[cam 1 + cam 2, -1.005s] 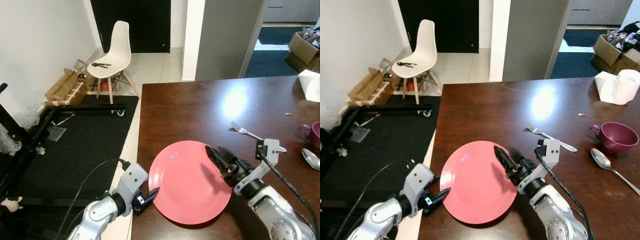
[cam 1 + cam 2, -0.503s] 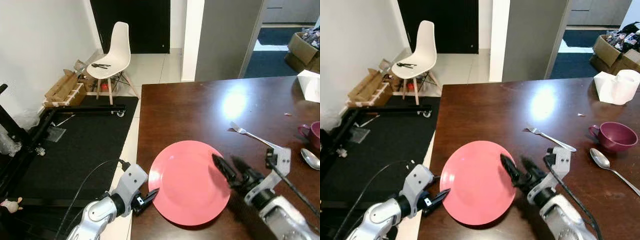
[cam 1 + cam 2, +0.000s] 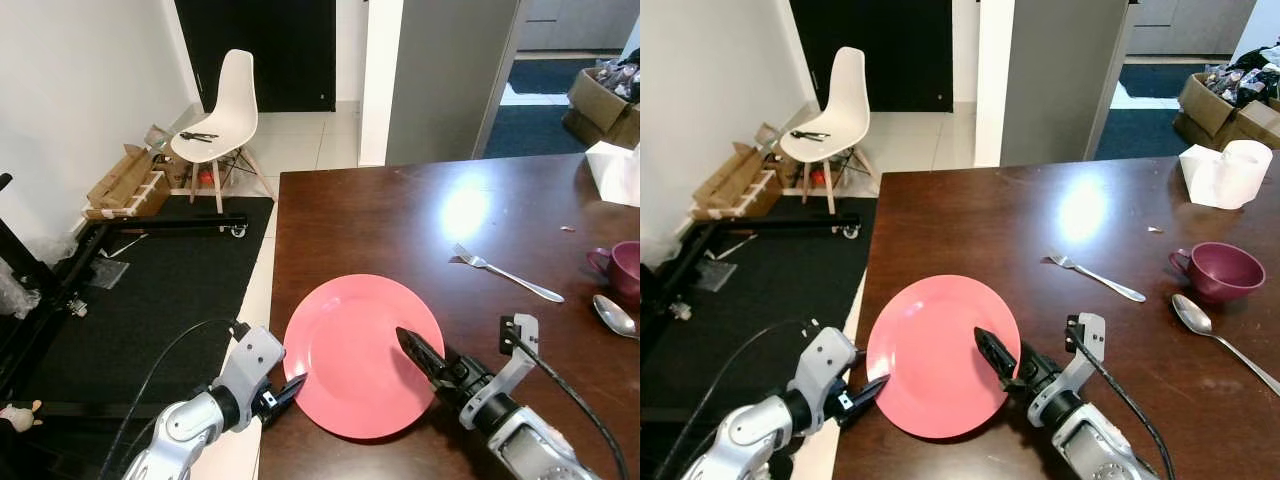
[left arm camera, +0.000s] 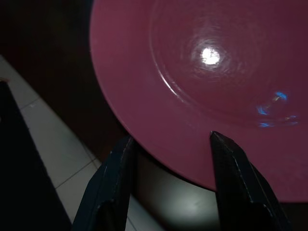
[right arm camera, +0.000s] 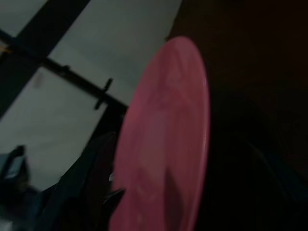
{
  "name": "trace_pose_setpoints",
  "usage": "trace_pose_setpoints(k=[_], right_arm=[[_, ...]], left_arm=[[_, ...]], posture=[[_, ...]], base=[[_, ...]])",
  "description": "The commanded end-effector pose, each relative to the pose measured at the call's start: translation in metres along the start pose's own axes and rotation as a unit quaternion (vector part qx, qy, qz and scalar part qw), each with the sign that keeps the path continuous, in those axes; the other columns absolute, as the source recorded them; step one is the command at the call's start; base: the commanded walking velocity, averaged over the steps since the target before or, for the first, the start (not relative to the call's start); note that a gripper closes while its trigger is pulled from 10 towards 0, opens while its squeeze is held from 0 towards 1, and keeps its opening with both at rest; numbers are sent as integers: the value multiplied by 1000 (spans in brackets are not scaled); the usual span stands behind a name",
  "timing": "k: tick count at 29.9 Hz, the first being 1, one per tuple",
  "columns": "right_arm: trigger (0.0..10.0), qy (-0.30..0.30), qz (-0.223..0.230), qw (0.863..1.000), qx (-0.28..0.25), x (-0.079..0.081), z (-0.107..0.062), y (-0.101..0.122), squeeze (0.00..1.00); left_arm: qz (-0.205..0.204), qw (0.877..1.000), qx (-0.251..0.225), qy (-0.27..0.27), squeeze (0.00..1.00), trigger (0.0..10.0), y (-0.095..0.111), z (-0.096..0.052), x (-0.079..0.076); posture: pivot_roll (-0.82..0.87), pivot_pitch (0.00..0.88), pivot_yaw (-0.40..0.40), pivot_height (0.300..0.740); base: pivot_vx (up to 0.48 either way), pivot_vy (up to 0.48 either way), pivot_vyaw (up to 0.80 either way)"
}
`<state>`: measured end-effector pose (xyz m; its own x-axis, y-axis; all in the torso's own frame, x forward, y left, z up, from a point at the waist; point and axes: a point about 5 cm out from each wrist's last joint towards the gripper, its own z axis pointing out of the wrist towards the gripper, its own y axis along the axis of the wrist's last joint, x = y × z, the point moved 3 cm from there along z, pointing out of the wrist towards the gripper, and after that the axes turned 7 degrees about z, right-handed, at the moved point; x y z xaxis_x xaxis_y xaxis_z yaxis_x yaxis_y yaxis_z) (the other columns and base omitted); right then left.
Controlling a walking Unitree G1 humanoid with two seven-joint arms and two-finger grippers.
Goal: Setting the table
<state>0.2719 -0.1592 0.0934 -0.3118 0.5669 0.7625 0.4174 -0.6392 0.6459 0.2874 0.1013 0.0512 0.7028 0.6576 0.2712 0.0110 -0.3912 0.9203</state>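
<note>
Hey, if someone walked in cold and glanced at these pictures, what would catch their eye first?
The pink plate near the dark table's front left corner stands out first, with the left pincer at its left rim and the right pincer over its right side. Further right lie a fork, a purple cup and a spoon. A white chair stands on the floor beyond.
</note>
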Motion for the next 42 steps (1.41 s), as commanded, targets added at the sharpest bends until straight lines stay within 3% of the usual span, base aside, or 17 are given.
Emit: trace_pose_setpoints(k=[1, 2, 3, 4, 15, 26, 30, 31, 33, 34, 36, 37, 38, 39, 40, 42], right_arm=[[10000, 34, 30, 998, 45, 11, 10, -24, 0], [3569, 54, 44, 995, 70, 15, 9, -34, 0], [3569, 54, 44, 995, 70, 15, 9, -34, 0], [0, 59, 52, 994, 76, 15, 8, -36, 0], [0, 97, 93, 983, 122, 23, -1, -56, 0], [0, 119, 107, 983, 87, 29, -1, -44, 0], [0, 128, 99, 985, 53, 33, 2, -29, 0], [0, 132, 95, 986, 44, 35, 2, -25, 0], [0, 137, 64, 988, 26, 41, 6, -13, 0], [0, 137, 64, 988, 26, 41, 6, -13, 0], [0, 135, 44, 990, 8, 44, 9, -2, 0], [0, 135, 44, 990, 8, 44, 9, -2, 0], [1569, 124, 27, 992, -22, 43, 13, 11, 0], [1569, 124, 27, 992, -22, 43, 13, 11, 0], [10000, 127, 18, 991, -45, 46, 14, 23, 0], [10000, 133, 10, 990, -56, 50, 15, 30, 0]], left_arm=[[-21, 997, 60, -48, 0, 10000, -30, -3, -26], [-21, 997, 60, -49, 0, 10000, -30, -3, -27], [-21, 997, 60, -49, 0, 10000, -30, -3, -27], [-21, 997, 60, -49, 0, 10000, -30, -3, -27], [-20, 997, 58, -54, 0, 10000, -29, -3, -29], [-25, 997, 52, -51, 0, 10000, -28, -3, -29], [-28, 999, 9, -28, 0, 10000, -4, 0, -11], [-29, 999, -13, -20, 0, 10000, 9, 0, -2], [-37, 995, -96, -3, 0, 10000, 62, -7, 33], [-37, 995, -96, -3, 0, 10000, 62, -7, 33], [-40, 987, -155, -5, 0, 10000, 100, -19, 52], [-40, 987, -155, -5, 0, 10000, 100, -19, 52], [-45, 979, -198, -14, 0, 10000, 128, -34, 68], [-45, 979, -198, -14, 0, 10000, 128, -34, 68], [-55, 972, -227, -23, 0, 10000, 145, -47, 77], [-63, 968, -240, -27, 0, 10000, 152, -54, 80]], posture=[[-163, 0, 110, 740], [-162, 0, 109, 740], [-162, 0, 109, 740], [-162, 0, 109, 740], [-163, 0, 111, 740], [-158, 0, 113, 740], [-158, 0, 113, 740], [-154, 0, 115, 740], [-147, 0, 118, 740], [-147, 0, 118, 740], [-147, 0, 118, 740], [-147, 0, 118, 740], [-140, 0, 124, 740], [-140, 0, 124, 740], [-140, 0, 124, 740], [-140, 0, 124, 740]], base=[[0, 0, 0], [0, 0, 0], [0, 0, 0], [0, 0, 0], [0, 0, 0], [0, 0, 0], [0, 0, 0], [0, 0, 0], [0, 0, 0], [0, 0, 0], [0, 0, 0], [0, 0, 0], [0, 0, 0], [0, 0, 0], [0, 0, 0], [0, 0, 0]])
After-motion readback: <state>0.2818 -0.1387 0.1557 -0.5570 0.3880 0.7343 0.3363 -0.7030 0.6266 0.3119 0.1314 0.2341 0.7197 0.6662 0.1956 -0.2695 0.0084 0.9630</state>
